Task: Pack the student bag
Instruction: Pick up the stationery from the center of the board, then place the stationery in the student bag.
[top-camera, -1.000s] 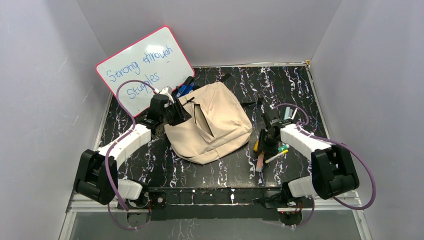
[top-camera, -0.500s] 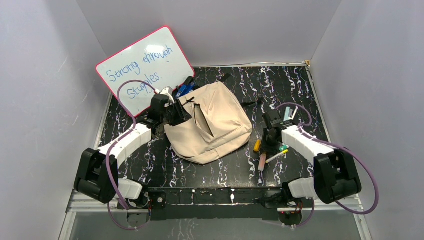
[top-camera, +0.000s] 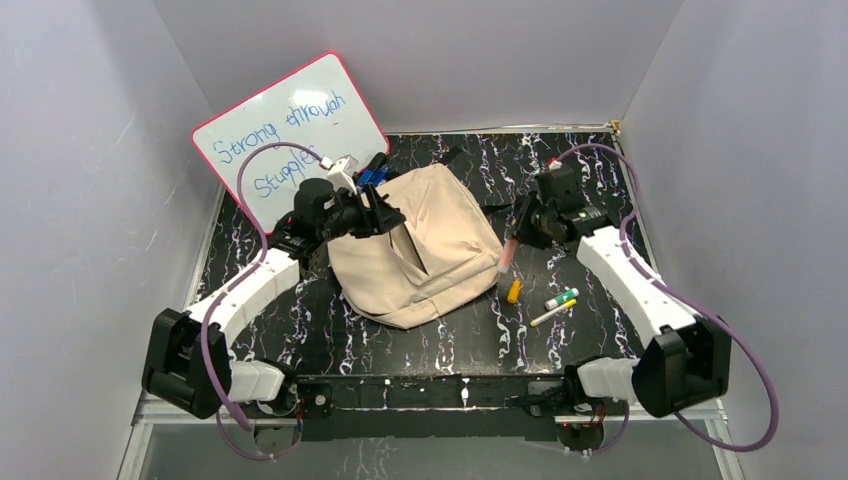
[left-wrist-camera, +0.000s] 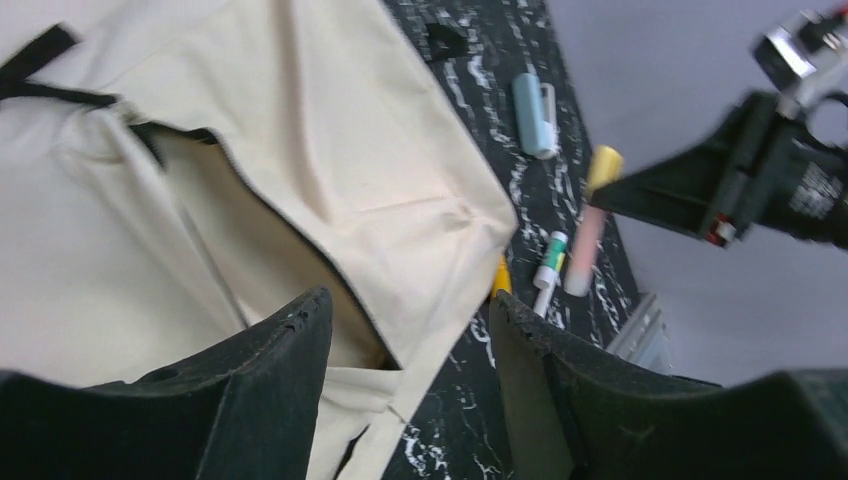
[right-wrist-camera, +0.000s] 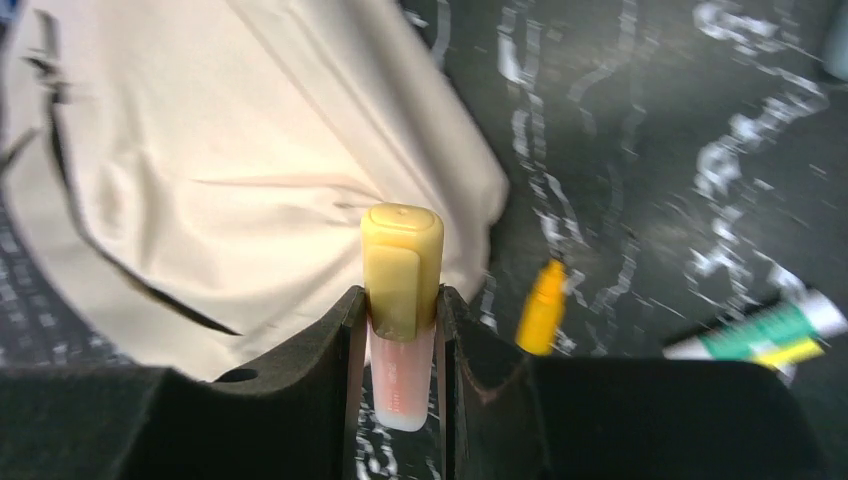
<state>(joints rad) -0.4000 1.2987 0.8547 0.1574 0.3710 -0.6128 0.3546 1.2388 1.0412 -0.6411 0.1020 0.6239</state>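
One risk: the yellow-capped pink marker (right-wrist-camera: 401, 300), clenched in the right fingers (right-wrist-camera: 300, 400), may miss the slack zipper slit (left-wrist-camera: 290, 240) of the student bag (top-camera: 445, 235) lying mid-way on the surface (top-camera: 470, 345), since the left fingers (left-wrist-camera: 260, 400) hang released, holding nothing.

1. Left arm (top-camera: 245, 290): white shell links between bulky black joint housings, with a purple cable (top-camera: 207, 342) looping alongside.
2. Right arm (top-camera: 632, 282): the same white-and-black build, with a second purple cable (top-camera: 770, 408) bowing out past its black elbow.
3. Left gripper (left-wrist-camera: 410, 345): two broad matte-black fingers with scuffed, chipped edges.
4. Right gripper (right-wrist-camera: 400, 330): matching black fingers with curved inner faces.
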